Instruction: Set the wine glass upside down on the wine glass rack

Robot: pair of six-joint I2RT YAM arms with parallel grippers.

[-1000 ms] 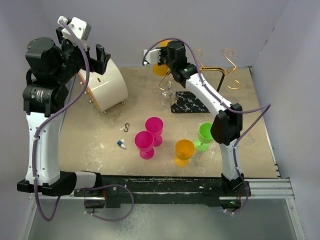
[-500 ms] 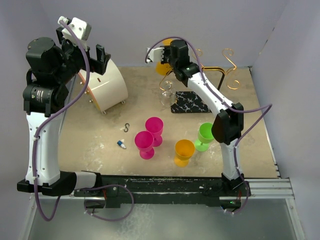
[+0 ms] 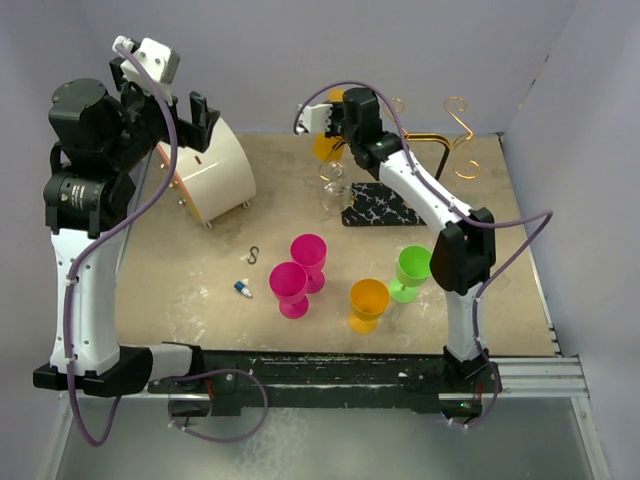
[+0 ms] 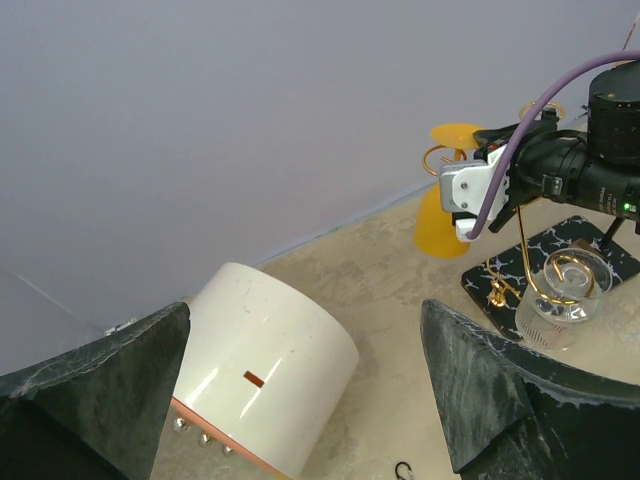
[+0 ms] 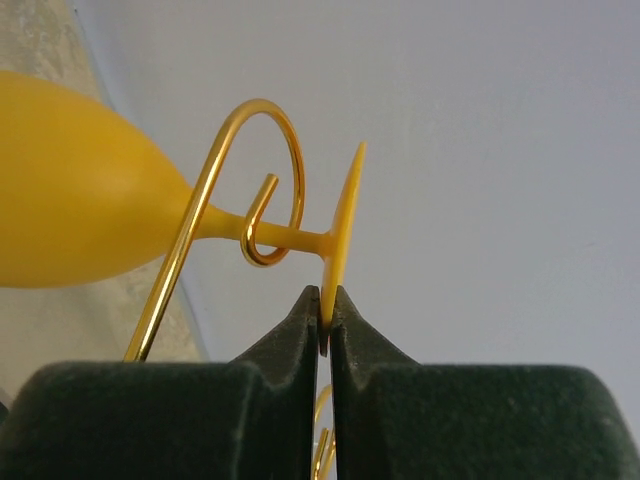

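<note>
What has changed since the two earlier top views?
The right gripper, shut on the foot of the yellow wine glass, moved slightly rightward in the top view; the stem sits in a curl of the wine glass rack. The left arm and table cups stayed.

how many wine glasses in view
6. Standing mid-table: two pink glasses, an orange glass, a green glass. On the rack: a clear glass hanging, and a yellow glass, foot pinched by the right gripper.

The whole beige tabletop (image 3: pixel 200 290) is viewed downward from high behind the arm bases. The left wrist view is aimed from high left toward the back wall, mid-range. The right wrist view is extremely close. Shared by all three: yellow plastic wine glass (image 3: pixel 322 145), gold wire rack on black marbled base (image 3: pixel 380 208).
</note>
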